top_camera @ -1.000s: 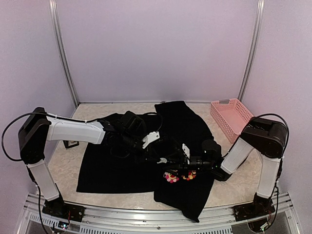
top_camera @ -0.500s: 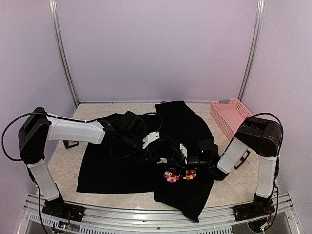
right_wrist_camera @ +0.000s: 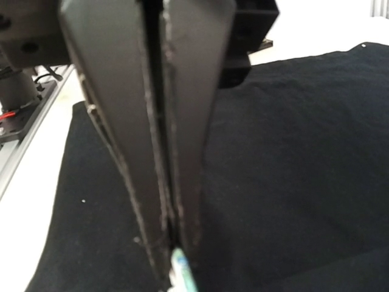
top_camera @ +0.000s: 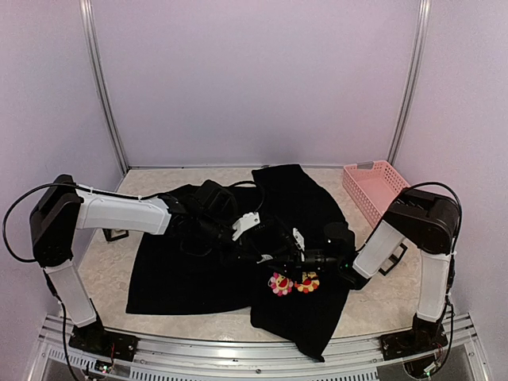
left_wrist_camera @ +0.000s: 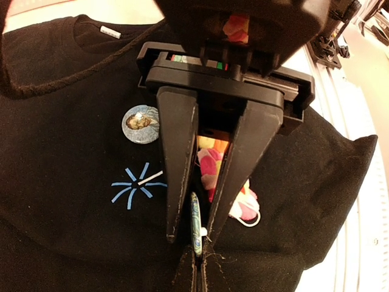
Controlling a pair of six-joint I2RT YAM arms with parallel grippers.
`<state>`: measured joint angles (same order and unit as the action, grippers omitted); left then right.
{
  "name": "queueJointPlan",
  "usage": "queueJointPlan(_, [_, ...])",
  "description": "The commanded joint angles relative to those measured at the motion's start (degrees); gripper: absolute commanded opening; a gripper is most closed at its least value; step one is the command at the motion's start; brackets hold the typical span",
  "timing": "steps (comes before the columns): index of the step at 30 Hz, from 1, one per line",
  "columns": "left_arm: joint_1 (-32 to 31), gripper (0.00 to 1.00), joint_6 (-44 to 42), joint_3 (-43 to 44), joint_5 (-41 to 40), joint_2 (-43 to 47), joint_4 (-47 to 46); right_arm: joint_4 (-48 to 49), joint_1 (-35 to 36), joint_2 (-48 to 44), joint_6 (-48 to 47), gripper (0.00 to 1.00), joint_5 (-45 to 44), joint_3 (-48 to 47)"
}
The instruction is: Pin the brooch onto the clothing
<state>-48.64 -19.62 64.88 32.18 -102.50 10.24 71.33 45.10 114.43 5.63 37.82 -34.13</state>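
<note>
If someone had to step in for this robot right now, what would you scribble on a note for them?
Left gripper: shut on the brooch, holding it edge-on over the shirt.
Right gripper: fingertips either side of the brooch; grip unclear.
Shirt lies spread out, with flower badges, a round badge and a blue star on it.
Done: brooch brought to the shirt. Left: pin it on.
</note>
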Motion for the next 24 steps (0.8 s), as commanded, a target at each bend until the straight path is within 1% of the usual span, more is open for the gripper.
queueJointPlan(1, [-0.65,0.00,-0.66,-0.98,2.01,2.21,-0.66,-0.64,-2.06,0.71,3.31,0.16,-1.46,-1.30])
queueJointPlan(7, [-1.03,0.00,-0.96,-0.81,1.75,1.87,-0.18,-2.79,-2.67,0.58,6.57,0.14,-2.39,-2.87])
queueJointPlan(11, [-1.10,0.00,-1.08,-1.15,1.60,2.01,-0.05,-2.94,-3.74,0.65,10.18,0.09,-3.15,-2.83])
queueJointPlan(15, [-1.10,0.00,-1.28,-1.41,1.21,2.04,0.46,-1.96,-5.53,1.14,14.84,0.09,-2.59,-2.34])
queueJointPlan(18, [-1.09,0.00,-1.39,-1.60,1.00,2.07,0.66,-1.56,-5.69,0.66,15.12,0.10,-4.06,-1.64])
queueJointPlan(24, [-1.10,0.00,-1.69,-1.68,0.72,2.04,1.01,-0.66,-5.83,-0.05,15.11,0.12,-3.95,-0.74])
